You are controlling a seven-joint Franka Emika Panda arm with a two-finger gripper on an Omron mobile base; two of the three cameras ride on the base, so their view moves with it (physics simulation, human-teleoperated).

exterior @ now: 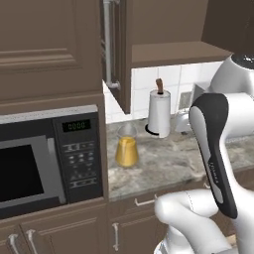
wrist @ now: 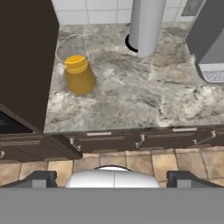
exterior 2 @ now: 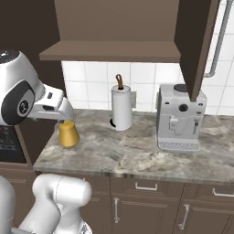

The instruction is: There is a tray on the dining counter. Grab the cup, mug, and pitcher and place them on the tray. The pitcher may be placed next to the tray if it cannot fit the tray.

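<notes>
There was one pitcher (exterior: 126, 149) on the stone worktop (exterior 2: 137, 153), one paper-towel roll (exterior 2: 122, 109), one coffee machine (exterior 2: 179, 118) and one microwave (exterior: 47, 158). The only writing that could be read was the green "0000" on the microwave display (exterior: 76, 125); no brand or label could be made out on the coffee machine. The pitcher was of clear glass, with a narrow neck and a wide lower body filled with amber-yellow. It stood upright at the left end of the worktop, near the tall cabinet with the microwave, well apart from the roll, which stood farther back against the white tiles. The coffee machine stood to the right of the roll. In the hand view the gripper (wrist: 112, 177) had its two dark fingertips (wrist: 41, 178) wide apart, with nothing between them, and it hung in front of the worktop, above the drawers (wrist: 131, 139) and the tiled floor (wrist: 144, 162), not touching the pitcher.
</notes>
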